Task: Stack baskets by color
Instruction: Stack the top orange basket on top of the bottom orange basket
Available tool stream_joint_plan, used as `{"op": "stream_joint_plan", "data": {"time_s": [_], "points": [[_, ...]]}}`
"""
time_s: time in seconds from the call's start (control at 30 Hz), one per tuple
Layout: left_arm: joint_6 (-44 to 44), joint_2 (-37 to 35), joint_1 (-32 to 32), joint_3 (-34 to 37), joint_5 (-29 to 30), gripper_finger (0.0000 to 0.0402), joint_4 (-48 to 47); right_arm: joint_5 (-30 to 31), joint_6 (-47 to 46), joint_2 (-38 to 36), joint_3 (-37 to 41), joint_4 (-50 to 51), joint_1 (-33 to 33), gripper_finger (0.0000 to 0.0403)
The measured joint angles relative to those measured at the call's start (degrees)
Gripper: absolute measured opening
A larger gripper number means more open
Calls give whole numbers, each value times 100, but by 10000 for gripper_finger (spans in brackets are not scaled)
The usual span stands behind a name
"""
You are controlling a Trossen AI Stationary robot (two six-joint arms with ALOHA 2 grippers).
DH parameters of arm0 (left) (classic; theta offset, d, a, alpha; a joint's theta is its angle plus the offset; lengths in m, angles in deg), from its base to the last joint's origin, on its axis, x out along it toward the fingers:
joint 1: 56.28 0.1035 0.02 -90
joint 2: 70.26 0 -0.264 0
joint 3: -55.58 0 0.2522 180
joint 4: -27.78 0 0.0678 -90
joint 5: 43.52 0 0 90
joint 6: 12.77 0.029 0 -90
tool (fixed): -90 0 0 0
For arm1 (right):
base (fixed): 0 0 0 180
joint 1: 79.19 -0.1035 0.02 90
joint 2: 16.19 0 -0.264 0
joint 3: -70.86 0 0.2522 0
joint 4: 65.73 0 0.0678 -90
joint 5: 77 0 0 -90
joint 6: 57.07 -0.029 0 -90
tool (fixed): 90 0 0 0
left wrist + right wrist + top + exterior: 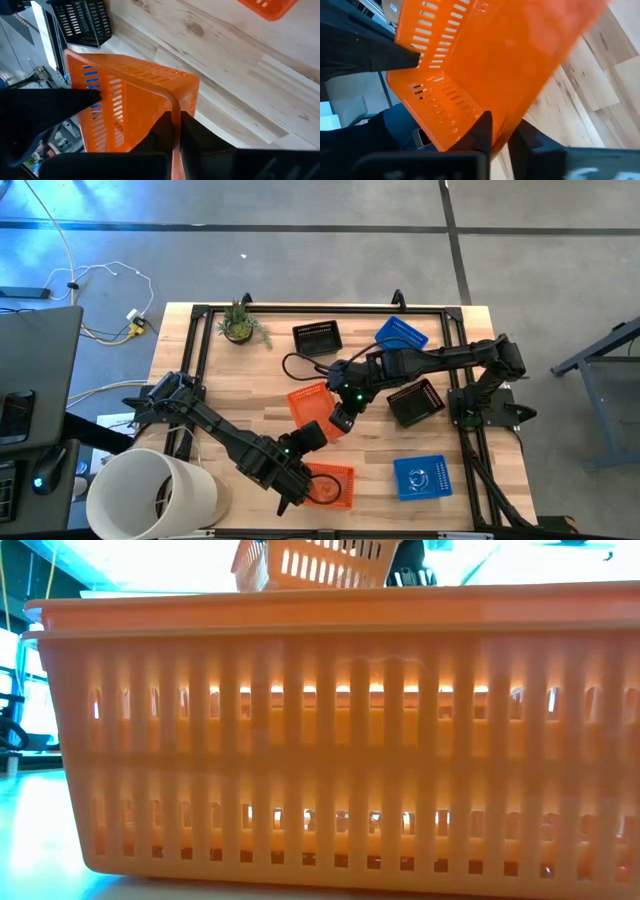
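Note:
An orange basket (310, 404) hangs tilted above the middle of the table, with my left gripper (318, 430) and my right gripper (342, 418) both shut on it. The low view shows it high up (310, 565). A second orange basket (330, 483) rests on its base near the front edge and fills the low view (330, 740). Two black baskets (317, 337) (415, 402) and two blue baskets (400, 333) (422, 477) lie on the table. My left gripper pinches the lifted basket's rim (175, 106) between its two fingers, next to a rounded corner. The fingers slant down at it from the table's near left. The basket is clear of the table and tilted. My right gripper pinches an edge of the same basket's wall (501, 120) between its two fingers, slanting down from the table's right. The basket stands tilted above the fingers in the right wrist view, clear of the table.
A small green potted plant (240, 323) stands at the far left. A big white bucket (150, 495) sits at the near left corner. A black frame (320, 310) runs along the table's edges. Bare wood shows between the baskets.

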Motion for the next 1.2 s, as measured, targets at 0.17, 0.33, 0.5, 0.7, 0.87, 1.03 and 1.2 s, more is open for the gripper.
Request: {"op": "stream_joint_plan", "data": {"time_s": [0.17,0.33,0.5,0.7,0.87,1.03,1.2], "points": [[-26,0,-2,0,-42,2,107,16,89,0,-1,-7,2,12],[-51,0,6,0,-211,23,142,212,212,0,0,8,1,4],[-239,0,48,-2,-311,67,155,337,236,0,-1,66,-4,2],[-707,0,-14,-2,-358,112,130,333,347,0,0,75,-6,1],[-892,0,-107,-2,-371,122,104,315,393,0,-1,123,-10,0],[-930,0,-116,-2,-353,118,103,386,431,0,-1,152,-29,0],[-1010,0,-109,-2,-323,118,94,448,432,0,-1,178,-26,0]]}}
